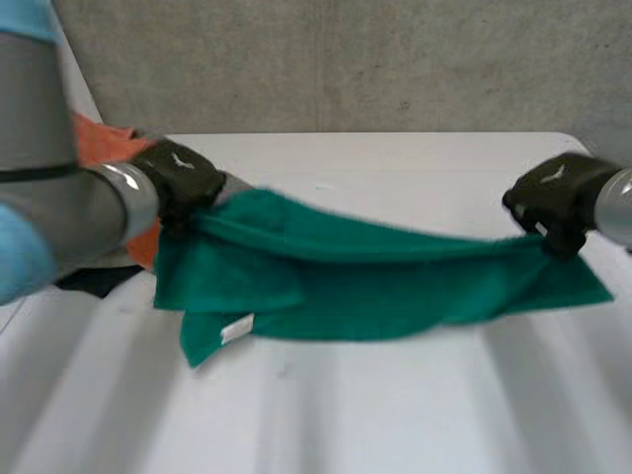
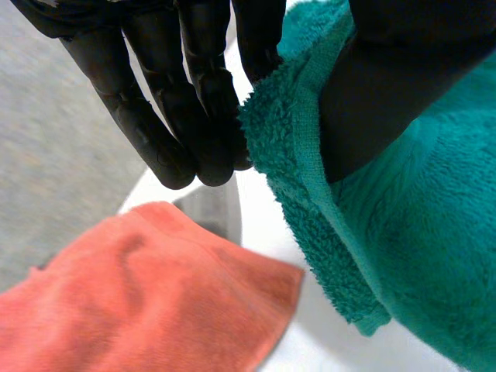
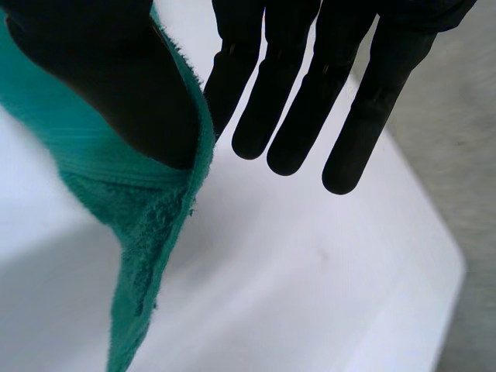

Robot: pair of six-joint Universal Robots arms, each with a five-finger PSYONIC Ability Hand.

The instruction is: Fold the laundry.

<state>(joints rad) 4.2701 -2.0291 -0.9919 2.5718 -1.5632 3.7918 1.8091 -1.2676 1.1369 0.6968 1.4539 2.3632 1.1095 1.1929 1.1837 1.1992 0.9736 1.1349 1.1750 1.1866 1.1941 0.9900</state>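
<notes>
A green towel (image 1: 375,276) hangs stretched between my two hands, well above the white table (image 1: 395,415), with its lower edge hanging free in the air. My left hand (image 1: 183,178) holds the towel's left end; in the left wrist view the thumb and fingers (image 2: 178,116) pinch the towel's hemmed edge (image 2: 310,194). My right hand (image 1: 558,193) holds the right end. There the thumb (image 3: 116,77) presses the towel (image 3: 147,225) against the straight fingers (image 3: 294,108). A small white label (image 1: 235,331) shows near the towel's lower left corner.
An orange cloth (image 1: 99,143) lies on the table's far left corner, behind my left hand, and shows below the fingertips in the left wrist view (image 2: 139,294). A grey concrete wall (image 1: 375,59) stands behind the table.
</notes>
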